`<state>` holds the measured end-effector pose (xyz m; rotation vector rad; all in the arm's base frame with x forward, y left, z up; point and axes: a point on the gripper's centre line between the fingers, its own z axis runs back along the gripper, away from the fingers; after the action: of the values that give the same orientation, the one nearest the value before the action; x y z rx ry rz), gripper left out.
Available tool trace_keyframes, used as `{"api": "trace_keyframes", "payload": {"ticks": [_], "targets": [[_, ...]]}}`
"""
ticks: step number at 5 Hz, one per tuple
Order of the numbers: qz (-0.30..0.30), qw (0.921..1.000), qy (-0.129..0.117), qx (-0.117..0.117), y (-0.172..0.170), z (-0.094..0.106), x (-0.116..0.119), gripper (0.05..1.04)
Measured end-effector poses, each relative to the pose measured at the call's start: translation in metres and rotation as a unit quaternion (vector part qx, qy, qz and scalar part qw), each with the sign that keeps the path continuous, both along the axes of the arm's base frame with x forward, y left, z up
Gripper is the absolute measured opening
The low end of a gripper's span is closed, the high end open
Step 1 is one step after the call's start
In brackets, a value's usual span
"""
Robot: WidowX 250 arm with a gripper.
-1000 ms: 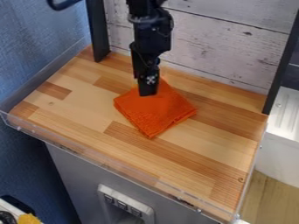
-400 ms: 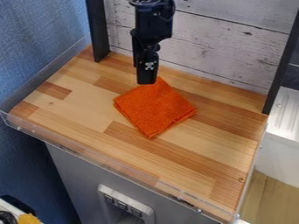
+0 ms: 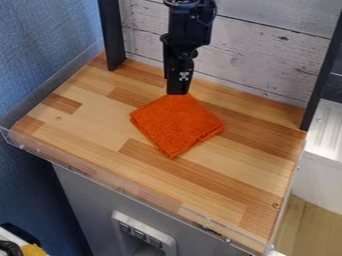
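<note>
The end effector [image 3: 178,93] is suspended at the rear edge of a folded orange cloth [image 3: 176,124]. The cloth lies on the wood-patterned surface [image 3: 87,130], with one corner directed toward the front. A clear rim [image 3: 127,188] borders the front of the surface. Black uprights [image 3: 112,35] stand at both rear sides, before a whitewashed plank panel [image 3: 267,55]. A blue wall [image 3: 40,45] adjoins at left.

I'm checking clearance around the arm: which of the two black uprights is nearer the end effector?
The left upright in the picture, near the blue wall; the right upright stands farther from the end effector.
</note>
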<state>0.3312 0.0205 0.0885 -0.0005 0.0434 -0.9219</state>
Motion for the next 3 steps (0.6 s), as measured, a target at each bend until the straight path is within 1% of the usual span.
{"api": "trace_keyframes", "payload": {"ticks": [1,2,3], "targets": [[0.006,0.9999,-0.006,0.010,-0.006,-0.007,0.004,0.375],[0.007,0.9997,-0.014,0.019,-0.015,-0.016,0.008,0.158],[0.010,0.9994,-0.024,0.022,-0.017,-0.028,0.011,0.066]]}}
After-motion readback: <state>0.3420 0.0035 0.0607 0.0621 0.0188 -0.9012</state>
